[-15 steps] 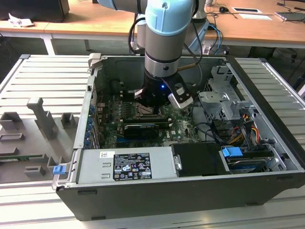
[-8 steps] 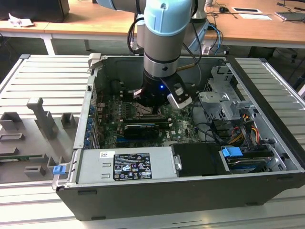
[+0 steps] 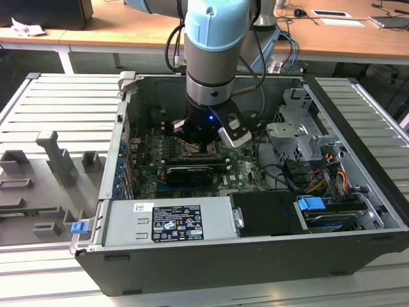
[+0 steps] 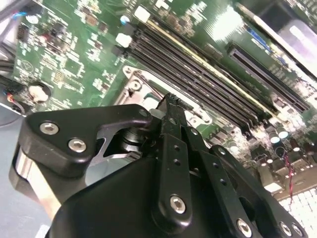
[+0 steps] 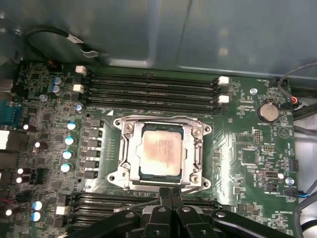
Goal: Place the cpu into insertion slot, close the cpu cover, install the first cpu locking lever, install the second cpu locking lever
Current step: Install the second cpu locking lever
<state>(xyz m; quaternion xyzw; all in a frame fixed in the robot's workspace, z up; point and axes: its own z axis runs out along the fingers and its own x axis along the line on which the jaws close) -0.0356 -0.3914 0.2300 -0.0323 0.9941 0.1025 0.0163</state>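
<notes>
In the first wrist view the cpu (image 5: pixel 159 153) lies flat in the insertion slot (image 5: pixel 117 176) on the green motherboard. The silver cpu cover (image 5: pixel 130 148) lies down over it, framing its pale top. My gripper (image 5: pixel 171 192) is shut, with its black fingers together at the socket's near edge. A thin lever wire (image 5: pixel 141 202) runs beside the tips; I cannot tell whether they touch it. In the second wrist view the gripper (image 4: pixel 171 101) points at the socket's metal rim (image 4: pixel 134 83). In the exterior view the gripper (image 3: pixel 203 142) hangs low over the socket inside the open computer case.
Black memory slots (image 5: pixel 148 87) run along the socket's far side, and more lie near the fingers. A coin battery (image 5: pixel 268 111) and capacitors (image 5: pixel 69 141) stand on the board. The power supply (image 3: pixel 169 220), drive cage (image 3: pixel 300 131) and case walls hem in the arm. A grey fixture tray (image 3: pixel 51 166) lies outside.
</notes>
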